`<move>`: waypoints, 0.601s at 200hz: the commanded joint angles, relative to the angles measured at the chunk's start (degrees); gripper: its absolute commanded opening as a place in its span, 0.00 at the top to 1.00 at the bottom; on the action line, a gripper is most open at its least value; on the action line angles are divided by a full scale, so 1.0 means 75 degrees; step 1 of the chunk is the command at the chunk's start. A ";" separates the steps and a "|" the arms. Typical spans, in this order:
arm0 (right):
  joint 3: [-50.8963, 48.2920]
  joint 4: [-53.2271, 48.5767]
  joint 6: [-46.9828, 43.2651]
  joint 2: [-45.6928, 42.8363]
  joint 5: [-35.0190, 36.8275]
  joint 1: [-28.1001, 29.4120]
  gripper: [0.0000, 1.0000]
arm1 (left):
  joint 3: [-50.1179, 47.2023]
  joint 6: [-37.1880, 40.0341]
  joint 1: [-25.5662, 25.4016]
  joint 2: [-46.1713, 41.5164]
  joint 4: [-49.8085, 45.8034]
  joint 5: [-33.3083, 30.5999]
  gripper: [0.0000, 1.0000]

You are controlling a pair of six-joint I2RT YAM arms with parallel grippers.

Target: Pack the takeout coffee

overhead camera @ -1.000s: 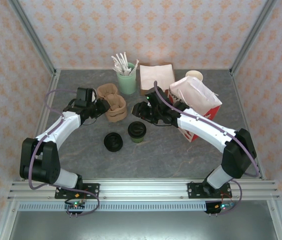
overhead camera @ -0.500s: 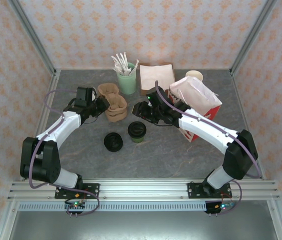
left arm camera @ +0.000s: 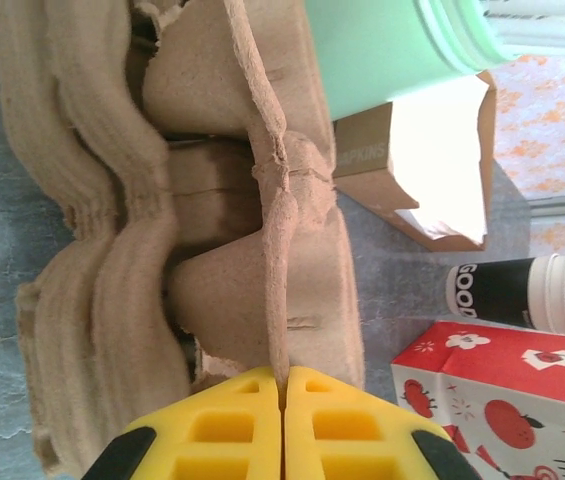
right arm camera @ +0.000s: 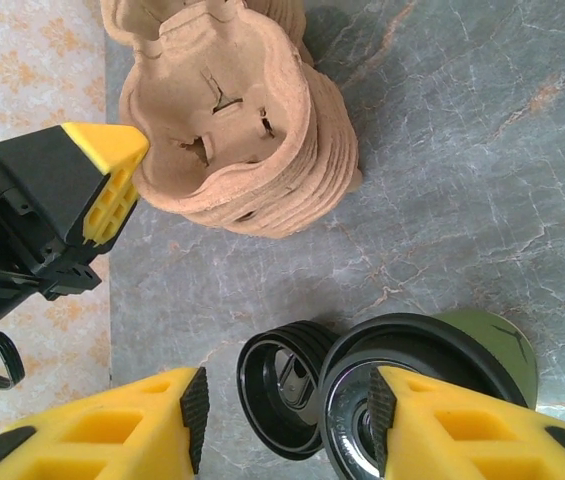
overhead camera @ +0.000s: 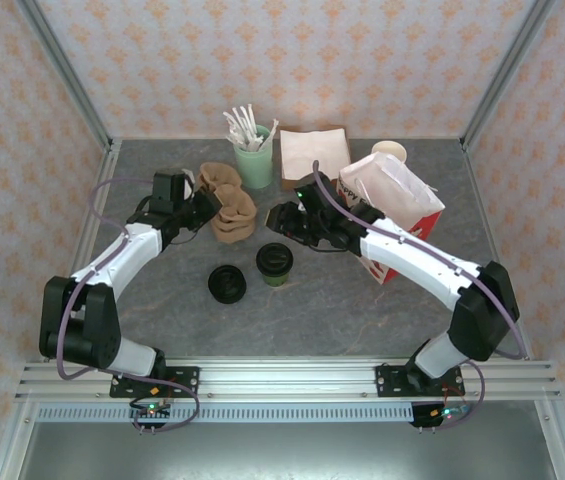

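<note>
One pulp carrier (left arm camera: 262,200) has shifted slightly rearward on its stack (overhead camera: 234,222), clenched at the outer rim by the left gripper (left arm camera: 282,385); separation is judged under way. The right gripper (right arm camera: 287,415), spread and empty, stays above the lidded cup (overhead camera: 274,262), which stands on the table (overhead camera: 362,310) beside spare lids (overhead camera: 227,284).

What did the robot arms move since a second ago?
The left gripper, shut on a cardboard cup carrier, tugged its far end slightly toward the back. The right gripper hovers open and hardly moved. The coffee cup and the loose black lid stayed put.
</note>
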 commanded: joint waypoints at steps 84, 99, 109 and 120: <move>-0.0949 0.1615 -0.0779 -0.2223 0.0078 -0.0138 0.60 | 0.0737 0.0438 -0.0065 -0.2301 -0.0599 0.0999 0.95; -0.1226 0.2067 -0.1040 -0.2578 -0.0144 -0.0150 0.59 | 0.0828 0.0543 -0.0143 -0.2612 -0.0622 0.1370 0.95; -0.1424 0.2360 -0.1131 -0.2999 -0.0314 -0.0208 0.59 | 0.0888 0.0641 -0.0247 -0.2801 -0.0590 0.1662 0.95; -0.1587 0.2599 -0.1112 -0.3255 -0.0721 -0.0381 0.59 | 0.0953 0.0810 -0.0409 -0.2972 -0.0598 0.1962 0.95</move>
